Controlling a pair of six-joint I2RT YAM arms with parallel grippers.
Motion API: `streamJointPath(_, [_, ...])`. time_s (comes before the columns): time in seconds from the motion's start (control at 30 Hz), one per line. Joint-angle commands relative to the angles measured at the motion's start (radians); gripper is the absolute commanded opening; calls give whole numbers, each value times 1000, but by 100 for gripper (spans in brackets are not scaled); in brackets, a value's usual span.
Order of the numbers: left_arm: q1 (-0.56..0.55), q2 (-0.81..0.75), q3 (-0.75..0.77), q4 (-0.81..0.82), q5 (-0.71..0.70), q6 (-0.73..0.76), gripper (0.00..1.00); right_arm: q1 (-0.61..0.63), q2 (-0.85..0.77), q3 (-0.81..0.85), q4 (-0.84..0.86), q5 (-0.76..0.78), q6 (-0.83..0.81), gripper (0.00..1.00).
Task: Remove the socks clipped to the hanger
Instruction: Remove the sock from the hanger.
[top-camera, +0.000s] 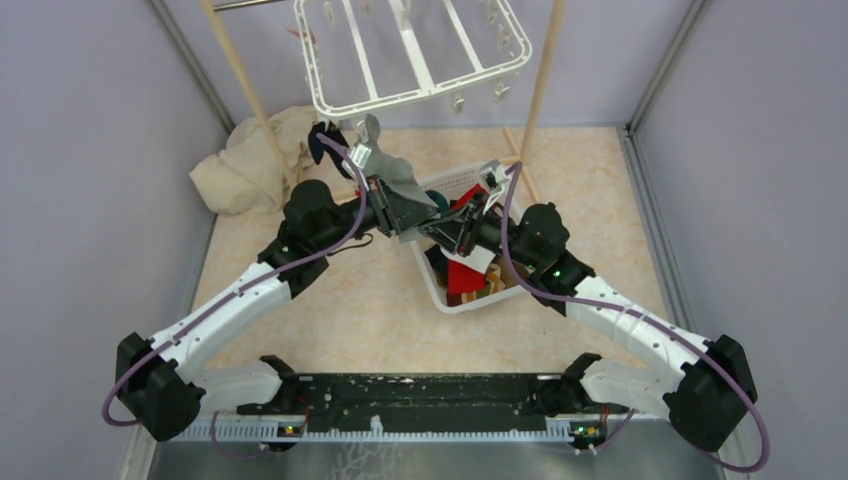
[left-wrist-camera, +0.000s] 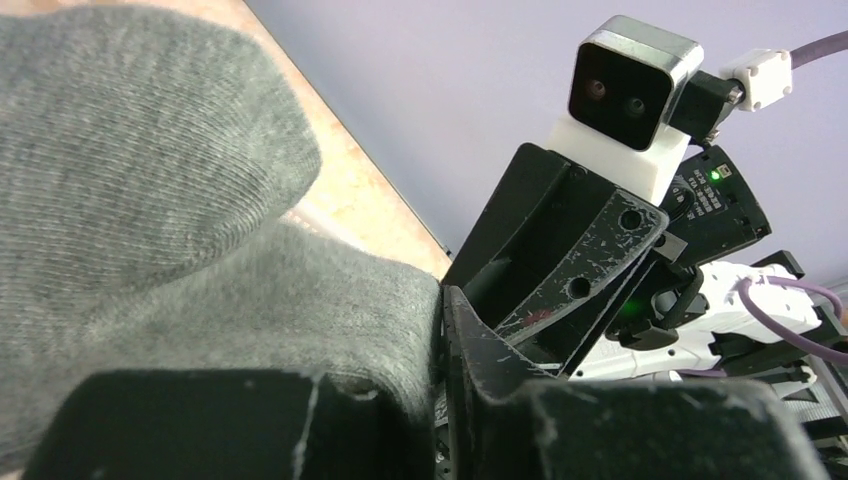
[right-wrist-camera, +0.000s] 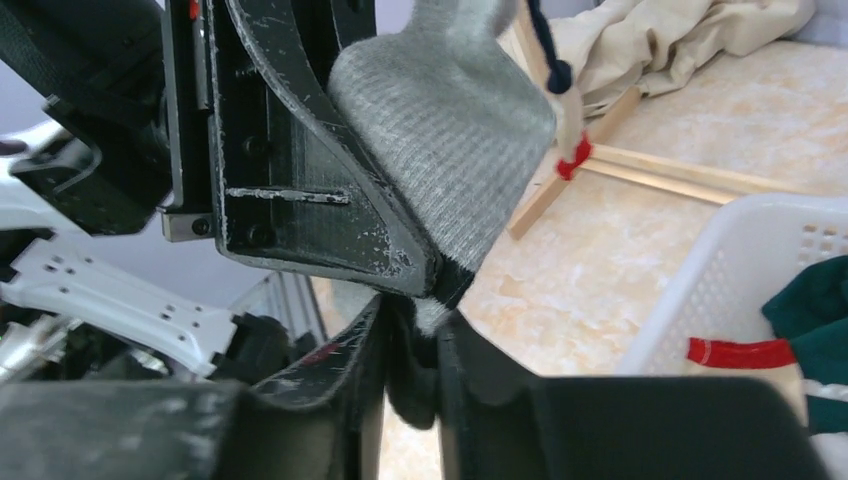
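The white hanger (top-camera: 412, 45) hangs at the back between two poles, with small clips dangling from its near edge. Below it, over the basket's left rim, a grey sock (top-camera: 385, 165) is stretched between both grippers. My left gripper (left-wrist-camera: 440, 330) is shut on the grey sock (left-wrist-camera: 150, 200), whose knit fills the left of that view. My right gripper (right-wrist-camera: 415, 330) is shut on the sock's end, just under the left finger, and the grey sock (right-wrist-camera: 440, 130) rises above it. In the top view the left gripper (top-camera: 400, 200) and right gripper (top-camera: 432, 222) nearly touch.
A white slatted basket (top-camera: 470, 306) right of centre holds a red sock (top-camera: 465, 272) and others; its wall (right-wrist-camera: 720, 270) shows beside the right gripper. A beige cloth (top-camera: 245, 165) lies back left. Wooden poles (top-camera: 245, 80) (top-camera: 545, 70) flank the hanger. Something dark (top-camera: 322, 142) dangles under its near-left corner.
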Motion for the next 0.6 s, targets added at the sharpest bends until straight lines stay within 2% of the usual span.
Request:
streamJointPath(0.0, [-3,-19,-6,49,19,-8,26,-5,-1,11,75,-25,15,12])
streamJointPath(0.03, [-3,-22,-5,44,19,-6,31,-5,1,11,78,-27,16,3])
streamJointPath(0.07, [-3,-25,-4,37,16,-2,36,-5,1,11,79,-27,18,0])
streamJointPath(0.17, [-3,-39,7,-10,-1,26,51,-5,2,12,81,-29,17,0])
streamJointPath(0.27, [-3,-63,29,-108,-44,74,62,-6,-5,13,63,-23,10,0])
streamJointPath(0.43, [-1,-125,56,-277,-141,144,69,-6,-34,17,3,3,-17,0])
streamJointPath(0.57, [0,-182,55,-348,-194,166,72,-5,-58,19,-50,25,-38,0])
